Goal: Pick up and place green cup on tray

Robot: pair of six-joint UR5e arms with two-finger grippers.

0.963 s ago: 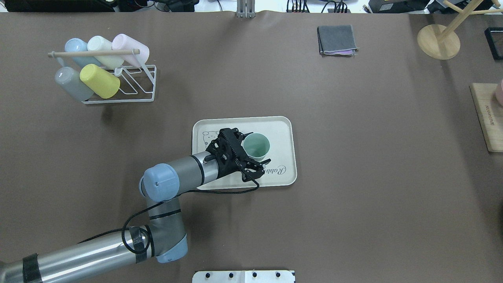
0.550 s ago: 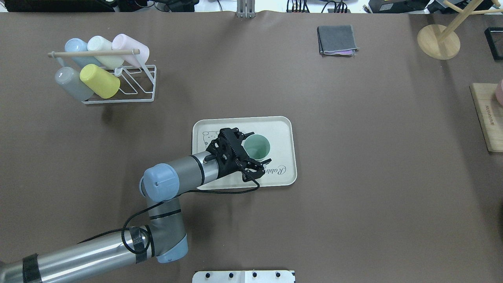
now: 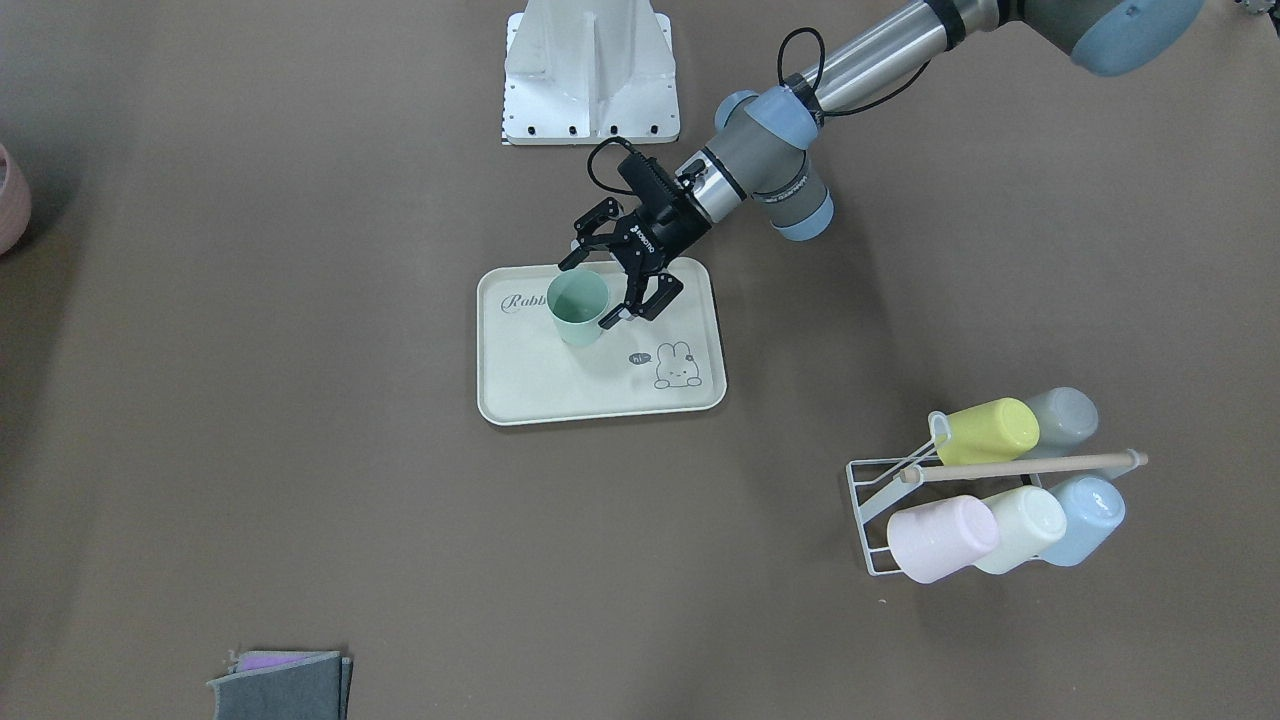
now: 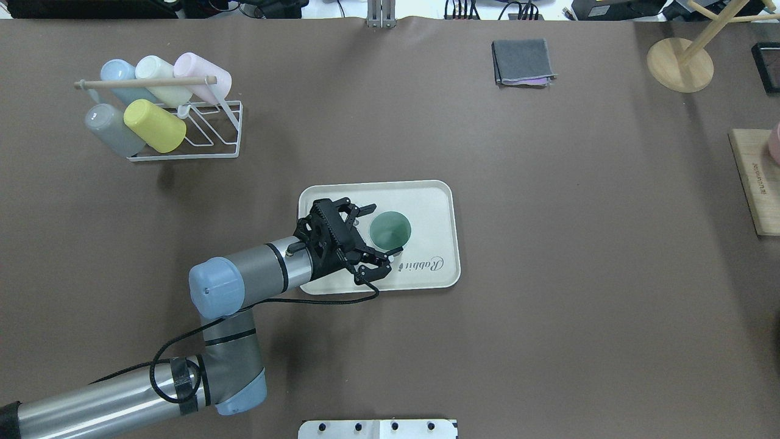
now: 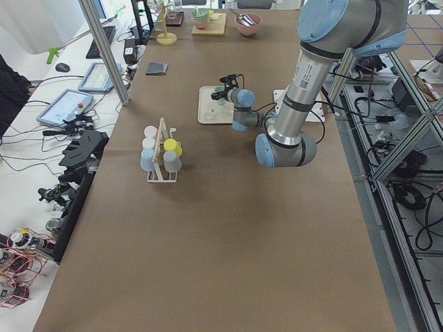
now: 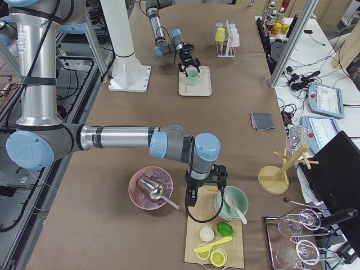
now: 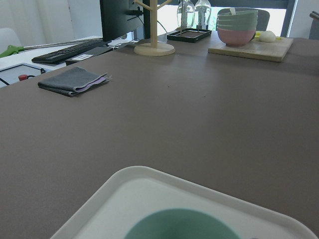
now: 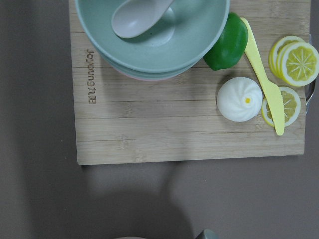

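Note:
The green cup (image 4: 390, 228) stands upright on the cream tray (image 4: 434, 206), near its "Rabbit" script. It also shows in the front view (image 3: 578, 306), with the tray (image 3: 560, 392) under it. My left gripper (image 4: 382, 233) is open; its fingertips flank the cup's side toward the arm, and the jaws do not press on it. In the left wrist view the cup's rim (image 7: 182, 226) and the tray's corner (image 7: 149, 191) show. My right gripper (image 6: 203, 188) hangs over a wooden board at the table's right end. It is open.
A white wire rack (image 4: 210, 131) with several pastel cups, one yellow-lime (image 4: 155, 125), stands at the far left. A folded grey cloth (image 4: 523, 61) and a wooden stand (image 4: 679, 64) lie at the back. The wooden board (image 8: 149, 124) bears stacked bowls (image 8: 149, 35), lemon slices and a bun.
My left gripper has pulled back left, toward the arm's base, away from the green cup. The cup now stands straight on the tray, slightly left of before.

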